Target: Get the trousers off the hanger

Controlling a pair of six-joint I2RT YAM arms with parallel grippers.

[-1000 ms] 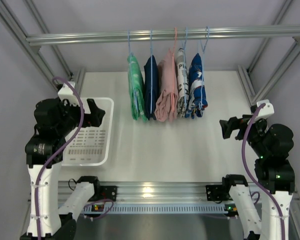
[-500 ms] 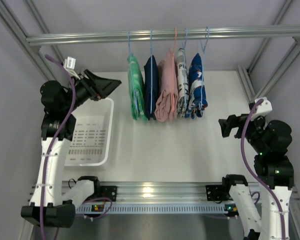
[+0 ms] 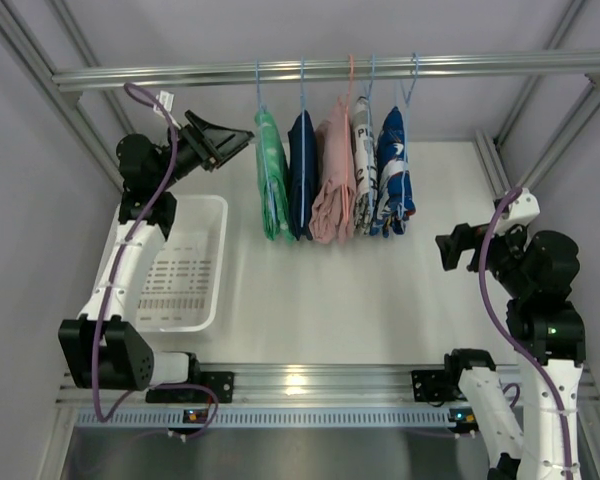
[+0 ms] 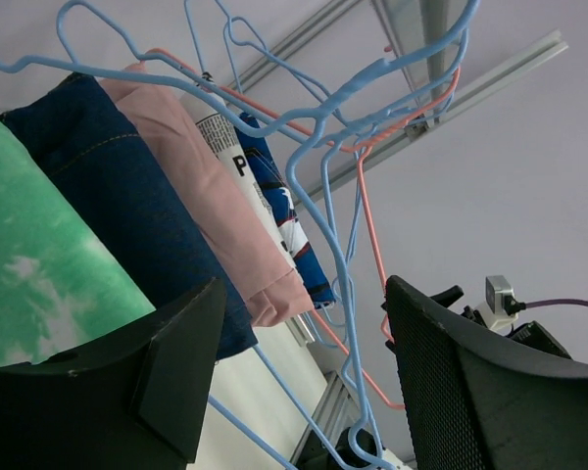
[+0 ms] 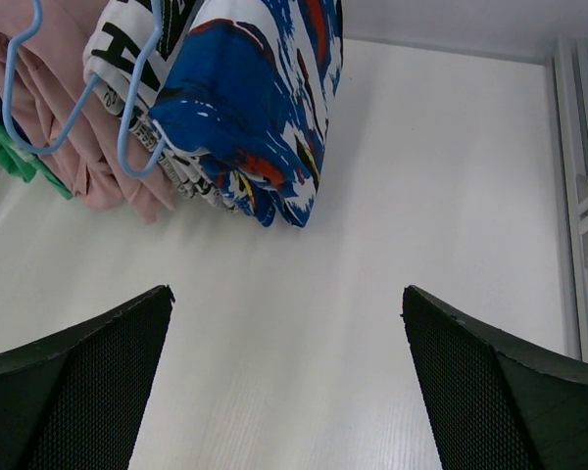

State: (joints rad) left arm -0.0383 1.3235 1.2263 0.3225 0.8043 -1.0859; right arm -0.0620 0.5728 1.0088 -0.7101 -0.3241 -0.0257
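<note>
The bright green trousers [image 3: 272, 180] hang leftmost on the rail from a thin light-blue hanger [image 3: 259, 85]. My left gripper [image 3: 242, 140] is open and raised, its tips just left of the trousers' top, apart from them. In the left wrist view the green fabric [image 4: 39, 264] fills the lower left beside my left finger, and the light-blue hanger wire [image 4: 318, 119] crosses between the open jaws of the left gripper [image 4: 304, 294]. My right gripper [image 3: 448, 250] is open and empty, low at the right, facing the garments; its wrist view shows the open right gripper [image 5: 286, 294] over bare table.
A navy garment [image 3: 302, 175], a pink one [image 3: 333, 180] on a pink hanger [image 3: 350, 75], a white printed one [image 3: 363, 160] and a blue-and-white one [image 3: 392, 175] hang beside the trousers on the metal rail [image 3: 480, 65]. A white basket [image 3: 180, 270] stands at the left.
My left arm has swung up and to the right, from over the basket to the top of the green trousers. The right arm has hardly moved.
</note>
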